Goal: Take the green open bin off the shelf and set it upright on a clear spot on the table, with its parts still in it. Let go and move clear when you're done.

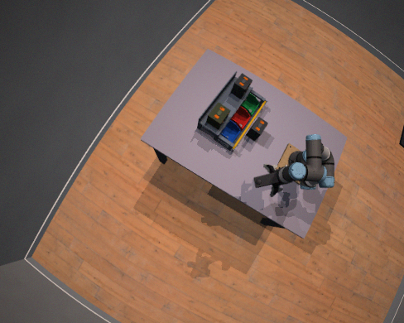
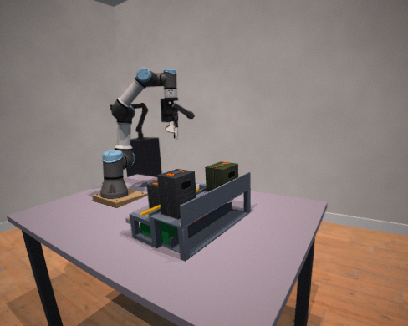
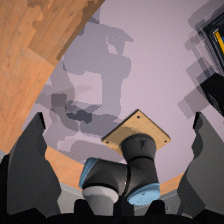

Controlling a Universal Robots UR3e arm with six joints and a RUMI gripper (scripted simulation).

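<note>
The green open bin (image 1: 252,103) (image 2: 166,232) sits in the lower level of the grey shelf (image 1: 203,122) (image 2: 214,201) at one end, next to a red bin (image 1: 240,117) and a blue bin (image 1: 230,132); its contents are too small to make out. My gripper (image 1: 271,180) (image 2: 175,131) (image 3: 118,113) is open and empty. It hangs high above the table (image 1: 181,120) (image 2: 246,259) (image 3: 150,60) near the robot base, well away from the shelf. In the wrist view only a corner of the shelf (image 3: 216,36) shows at the top right.
A black box (image 1: 242,84) (image 2: 176,192) and an olive box (image 1: 218,113) (image 2: 221,173) stand on top of the shelf. Another black box (image 1: 257,127) stands on the table beside the shelf's yellow rail. The robot stands on a wooden base plate (image 1: 288,152) (image 2: 118,199) (image 3: 137,129).
</note>
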